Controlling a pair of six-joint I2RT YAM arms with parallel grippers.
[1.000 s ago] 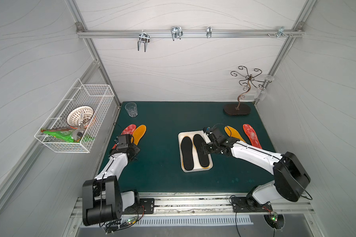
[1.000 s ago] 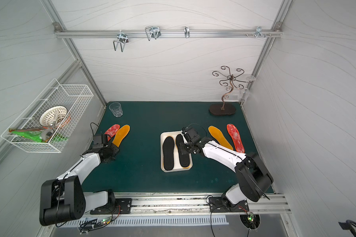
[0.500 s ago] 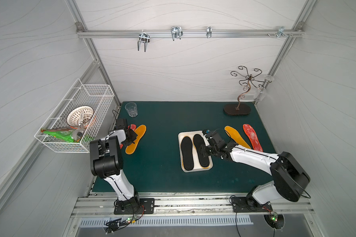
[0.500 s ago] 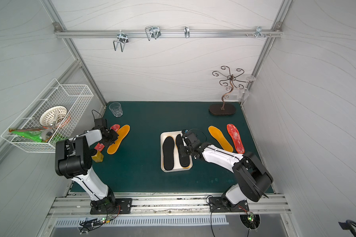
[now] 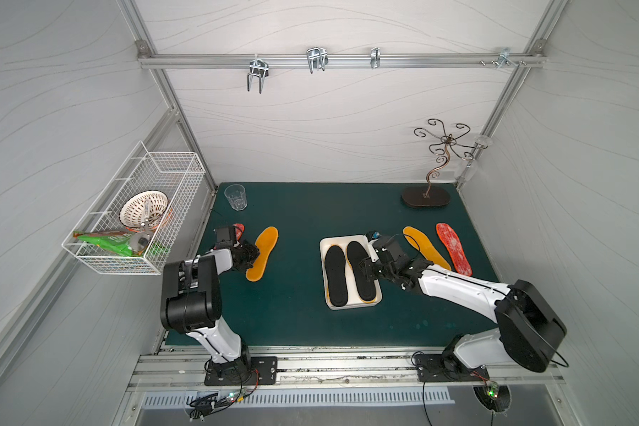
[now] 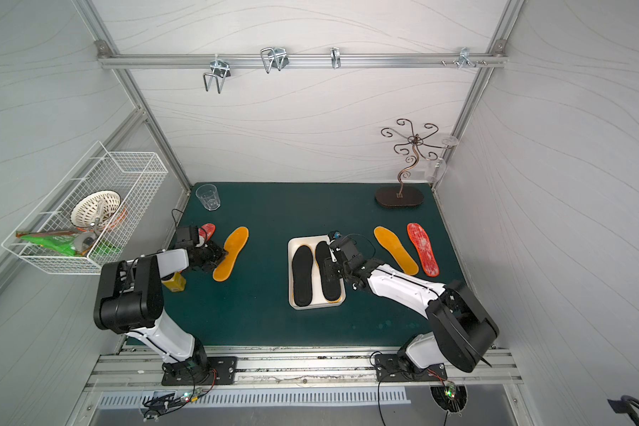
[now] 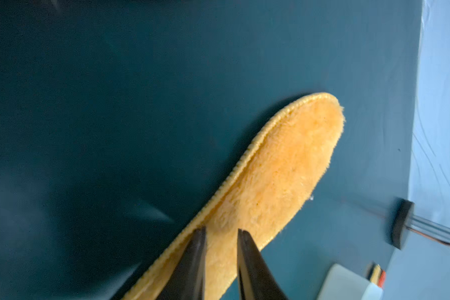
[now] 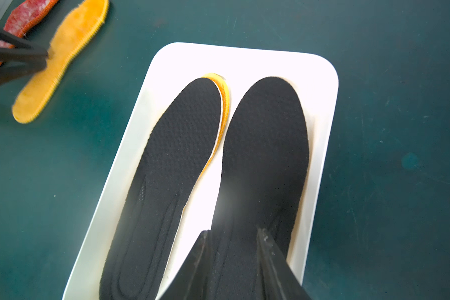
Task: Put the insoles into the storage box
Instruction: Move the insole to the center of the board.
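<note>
Overhead view of a dark green table [image 5: 299, 324] with a robot arm rising from each lower corner. At centre frame sits a shallow white box [image 5: 332, 241] holding two black insoles [image 5: 335, 274] side by side. In the right wrist view an orange rim [image 8: 225, 104] peeks from under one of them, so at least one more insole lies beneath.

Four insoles lie on the table outside the box. At centre left are an orange insole [image 5: 262, 254] and a red insole [image 5: 240, 228] mostly hidden by the arm. At centre right are a second orange insole [image 5: 425, 249] and, just beside it, a second red insole [image 5: 453, 254].

The left fingers [image 7: 192, 259] are nearly together, their tips at the plush top of the centre-left orange insole. Whether they have actually pinched it cannot be told. The right fingers [image 8: 276, 270] stand partly apart over the middle of a black insole in the box, gripping nothing.

The insoles look thin, light and floppy, with fuzzy tops that should not slip. Lying flat, they offer only the stitched edge to grasp. A pinch at the narrow waist, with one finger worked underneath, would likely limit drooping. The box leaves little spare length, so each insole must go in lengthwise.
</note>
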